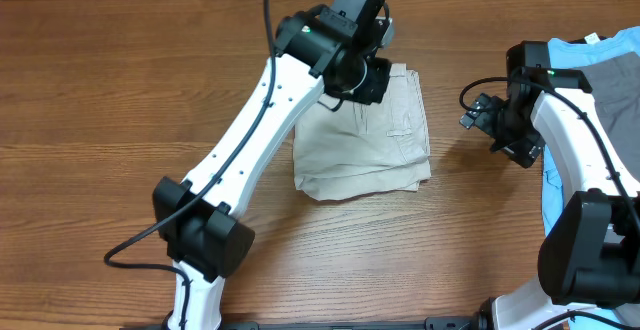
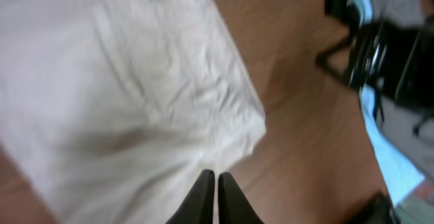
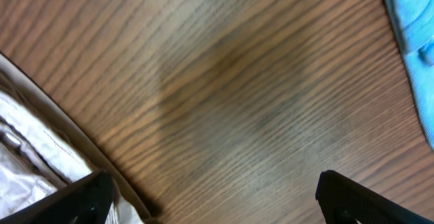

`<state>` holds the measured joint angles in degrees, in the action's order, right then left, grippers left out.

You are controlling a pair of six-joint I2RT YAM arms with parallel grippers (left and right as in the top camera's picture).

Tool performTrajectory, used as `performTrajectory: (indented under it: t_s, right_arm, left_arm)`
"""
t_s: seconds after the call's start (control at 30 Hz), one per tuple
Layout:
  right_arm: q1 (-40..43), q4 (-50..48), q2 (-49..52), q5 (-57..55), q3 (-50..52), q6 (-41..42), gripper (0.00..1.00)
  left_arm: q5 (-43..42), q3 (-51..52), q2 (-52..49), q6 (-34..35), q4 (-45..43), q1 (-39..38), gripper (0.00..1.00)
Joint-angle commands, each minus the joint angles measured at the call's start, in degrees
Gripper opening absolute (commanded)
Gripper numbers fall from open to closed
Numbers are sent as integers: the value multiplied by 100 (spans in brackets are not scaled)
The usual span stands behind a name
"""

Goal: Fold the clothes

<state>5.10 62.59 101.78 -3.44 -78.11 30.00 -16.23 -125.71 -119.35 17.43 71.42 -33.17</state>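
The clothes, a pair of beige shorts [image 1: 365, 135], lie folded into a rough rectangle in the middle of the wooden table. My left gripper [image 1: 373, 78] hovers over their far edge. In the left wrist view its fingers [image 2: 216, 180] are pressed together with no cloth between them, high above the shorts [image 2: 122, 95] near a corner. My right gripper [image 1: 478, 113] is off to the right of the shorts, over bare wood. Its jaws stand wide open and empty [image 3: 213, 190], and a strip of the shorts [image 3: 27, 163] shows at the lower left of its view.
A light blue T-shirt [image 1: 600, 50] with a grey garment [image 1: 615, 80] on it lies at the right edge, under the right arm. A corner of the T-shirt [image 3: 413, 20] shows in the right wrist view. The right arm [image 2: 386, 61] shows blurred in the left wrist view.
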Motion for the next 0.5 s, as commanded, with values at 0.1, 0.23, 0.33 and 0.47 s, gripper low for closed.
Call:
performTrajectory:
  t_s: [0.1,0.23,0.33,0.47]
  right_arm:
    - [-11,-197,-74,-57,-61,22,100]
    - [-11,-306,-74,-57,-61,22,100]
    - [-11,-352,-74,-55,-61,22,100]
    - [-11,-400,-74,-57,-61,22,100]
  left_arm:
    - [227,675,-240,-83,444,-17,8]
    - [227,1589,-247,48,42,-140,8]
    - [225,2293,-247,269,-426,-177,6]
    - [227,3213,-247,527,-1102,-177,6]
